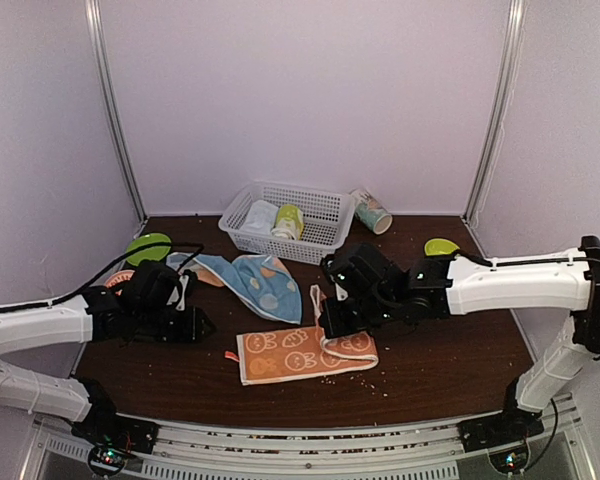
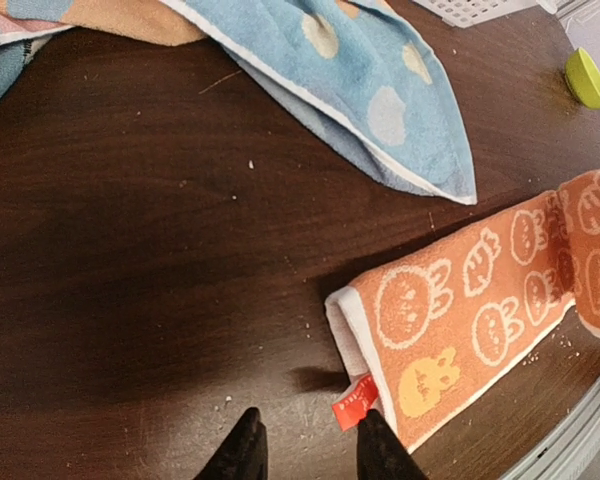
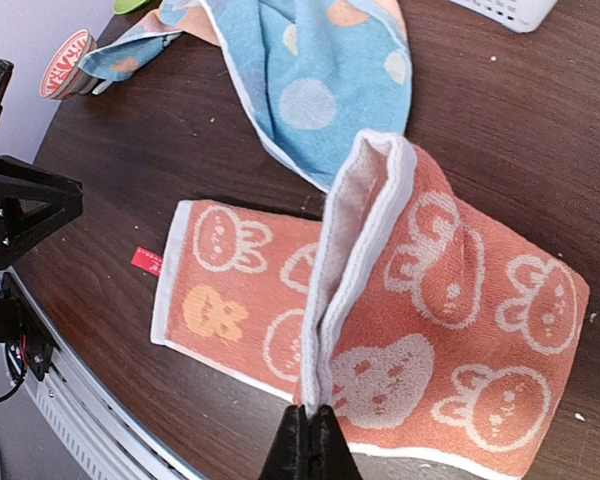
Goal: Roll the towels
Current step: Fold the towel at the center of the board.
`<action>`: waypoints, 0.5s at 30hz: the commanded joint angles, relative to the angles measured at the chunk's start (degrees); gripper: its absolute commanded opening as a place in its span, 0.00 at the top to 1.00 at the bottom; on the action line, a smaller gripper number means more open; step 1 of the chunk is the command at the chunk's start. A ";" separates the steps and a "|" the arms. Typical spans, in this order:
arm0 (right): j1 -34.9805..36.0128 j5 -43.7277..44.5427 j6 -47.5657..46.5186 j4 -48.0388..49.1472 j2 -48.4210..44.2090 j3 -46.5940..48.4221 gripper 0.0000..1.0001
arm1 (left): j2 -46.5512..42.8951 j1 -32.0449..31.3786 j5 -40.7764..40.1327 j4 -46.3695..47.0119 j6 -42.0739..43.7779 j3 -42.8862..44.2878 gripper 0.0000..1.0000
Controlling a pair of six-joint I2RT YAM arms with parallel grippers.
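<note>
The peach-orange towel (image 1: 300, 352) with rabbit prints lies folded lengthwise at the table's front middle. My right gripper (image 3: 309, 418) is shut on its white-edged right end (image 3: 355, 250) and holds that end lifted and folded back over the rest. In the top view the right gripper (image 1: 332, 322) sits over the towel's right part. My left gripper (image 2: 305, 440) is open and empty just above the table, by the towel's left end and its red tag (image 2: 354, 402). The light blue spotted towel (image 1: 258, 281) lies crumpled behind, also seen in the wrist views (image 2: 370, 90) (image 3: 310, 80).
A white basket (image 1: 318, 215) at the back holds a pale rolled towel (image 1: 260, 216) and a yellow-green cup. A cup (image 1: 371, 211) lies beside it. Green bowls sit at back left (image 1: 148, 247) and back right (image 1: 441, 246). The table's front edge (image 1: 310, 425) is near.
</note>
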 commanded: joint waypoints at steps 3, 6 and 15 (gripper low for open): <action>2.18 -1.07 0.71 2.48 5.56 6.35 1.00 | -2.84 -0.11 -1.58 -0.76 -0.59 -1.99 0.68; 3.05 -1.25 0.52 1.94 8.00 8.46 1.00 | -3.22 -0.16 -1.82 -0.75 -0.89 -2.67 0.68; 4.99 -2.64 -0.01 1.15 13.14 12.44 1.00 | -3.98 -0.06 -1.73 -0.71 -1.22 -3.65 0.68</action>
